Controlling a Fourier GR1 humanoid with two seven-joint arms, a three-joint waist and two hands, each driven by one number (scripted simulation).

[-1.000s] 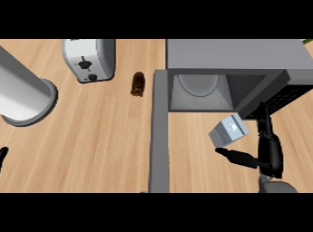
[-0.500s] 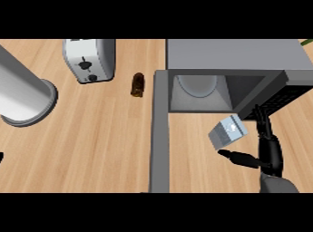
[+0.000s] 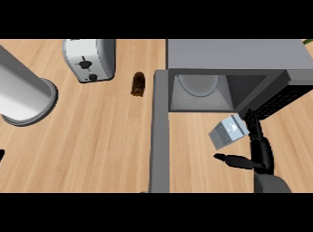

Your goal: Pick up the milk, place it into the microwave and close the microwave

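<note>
Since a second ago the right hand [image 3: 261,154] has crept left; its straight, released fingers [image 3: 254,123] touch the milk [image 3: 227,131], not yet grasped. Microwave [image 3: 242,61] stands open beyond them.

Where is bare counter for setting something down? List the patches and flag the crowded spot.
Free: the wood between the grey cylinder and the open microwave door, below the toaster and brown item. Crowded: in front of the microwave, where the right hand meets the milk.
</note>
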